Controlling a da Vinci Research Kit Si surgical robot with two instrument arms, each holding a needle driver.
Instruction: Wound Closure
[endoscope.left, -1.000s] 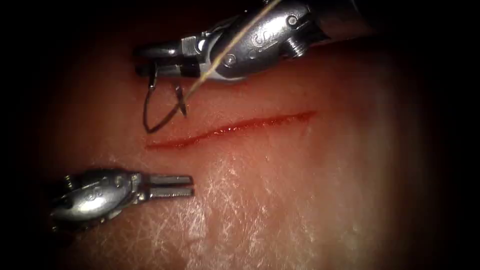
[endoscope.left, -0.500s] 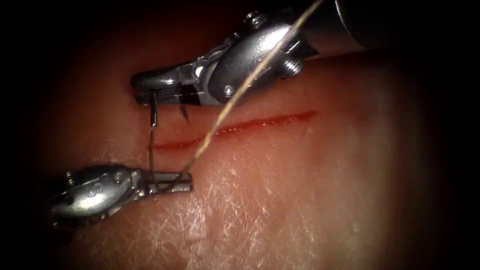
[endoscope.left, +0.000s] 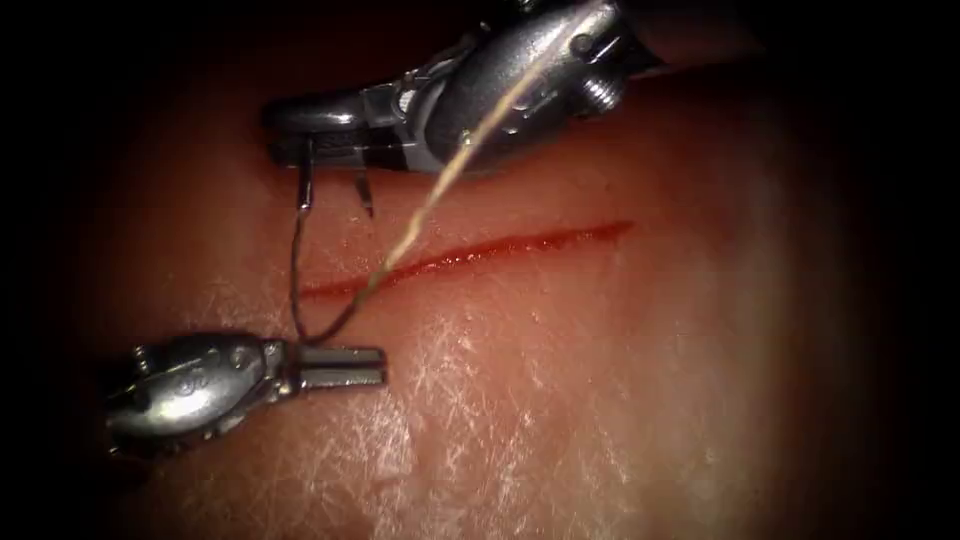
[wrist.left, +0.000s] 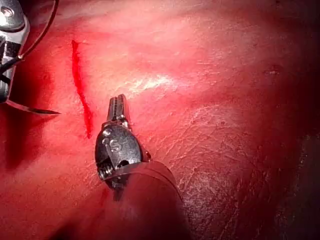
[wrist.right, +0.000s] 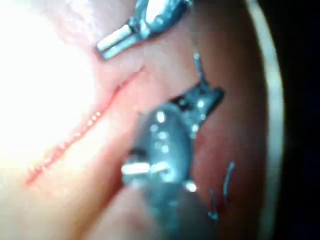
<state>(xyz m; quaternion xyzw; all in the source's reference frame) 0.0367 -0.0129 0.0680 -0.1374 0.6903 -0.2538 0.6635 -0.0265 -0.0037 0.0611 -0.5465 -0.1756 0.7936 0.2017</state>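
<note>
Count: 2 tools, 1 needle, 1 thread, 1 cut, 1 piece of tissue (endoscope.left: 600, 380).

R tool (endoscope.left: 300, 128) comes in from upper right, jaws pressed together, pinching the needle (endoscope.left: 296, 260). The grip is near 1 end of the curve; the dark part of the thread hangs down from the needle's tail at the jaws, crosses the L end of the cut (endoscope.left: 470, 257) and bows back up. A short dark tip pokes out just beside the grip. Needle looks free of the tissue, lying over it.

Thread (endoscope.left: 440, 195) runs from the R tool's wrist down-left past the cut, then loops back up to the needle's tail at the R jaws.

L tool (endoscope.left: 345, 367) sits below the cut's L end, holding nothing, jaws nearly together with a thin slit between them; the thread's low bend is just above them. L wrist view: L tool (wrist.left: 118, 106) beside the cut (wrist.left: 80, 95).

Vs 0.5 s ago: thread's low bend has lifted off the L jaws, R tool wrist is higher, thread is slacker. L tool is unmoved.
</note>
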